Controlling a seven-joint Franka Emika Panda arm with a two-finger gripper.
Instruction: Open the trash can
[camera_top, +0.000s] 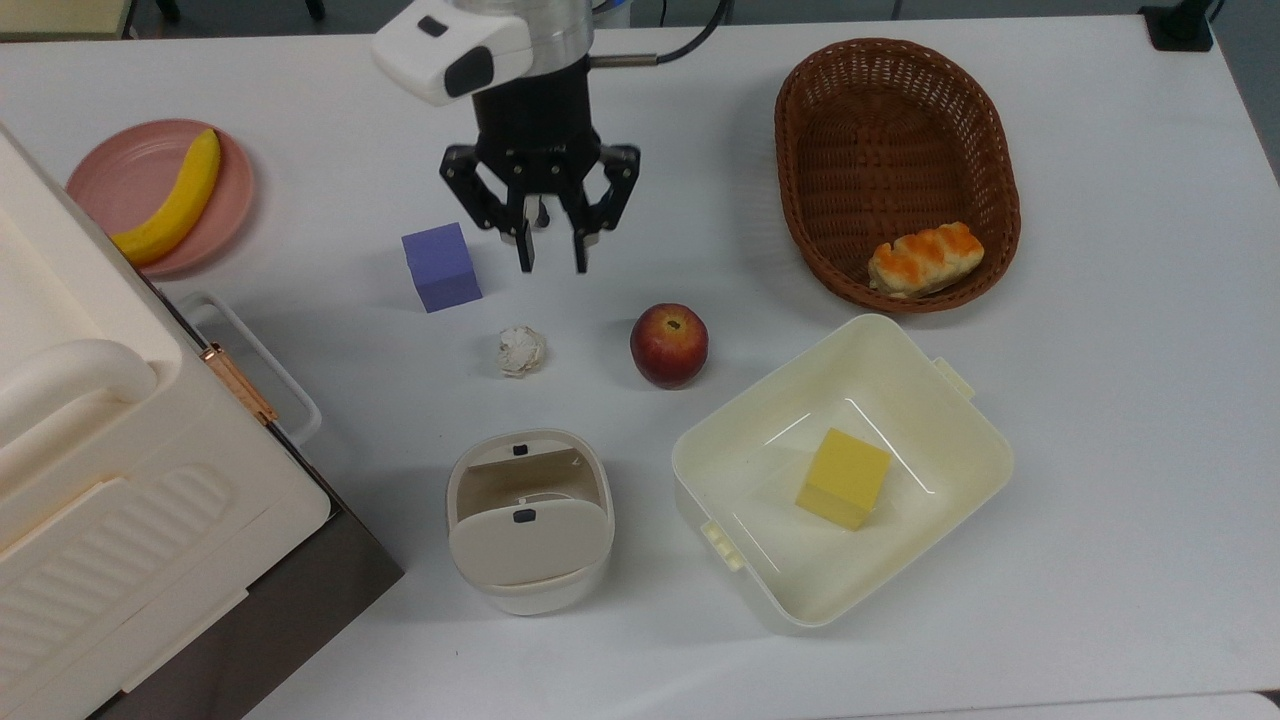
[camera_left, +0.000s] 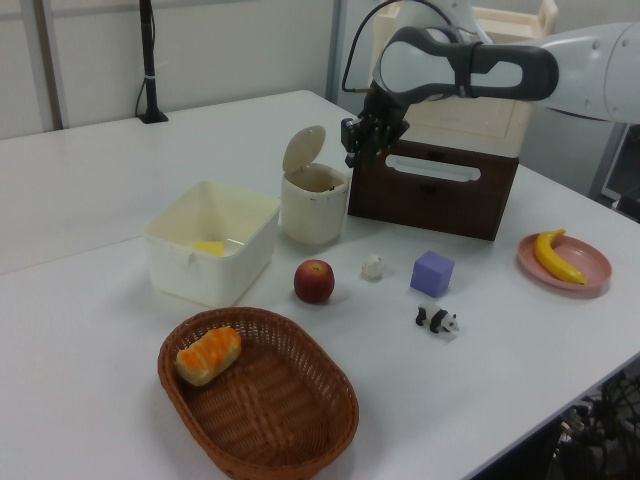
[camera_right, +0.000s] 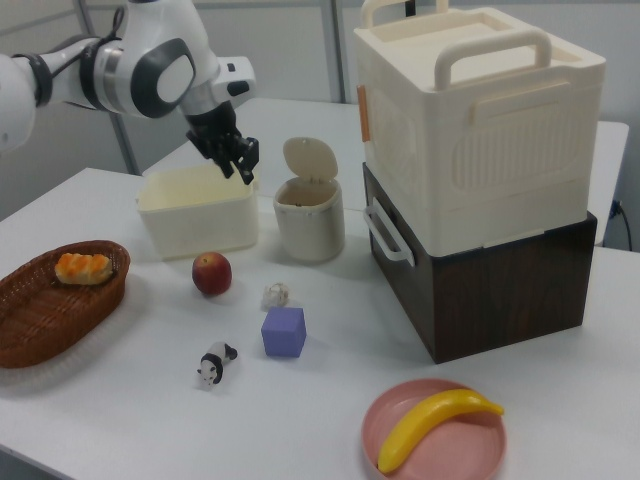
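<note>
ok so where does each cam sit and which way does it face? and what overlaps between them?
Top view: overhead, straight down on the table; gripper and wrist enter from the top edge.
Left view: low, at the wicker basket end, facing the stacked boxes; forearm reaches in from the left view's right.
Right view: low, at the banana plate end; arm enters from the right view's left.
All three share the open trash can and the apple.

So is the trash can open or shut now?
Open. The trash can has its lid standing upright, and the top view shows inside it.
</note>
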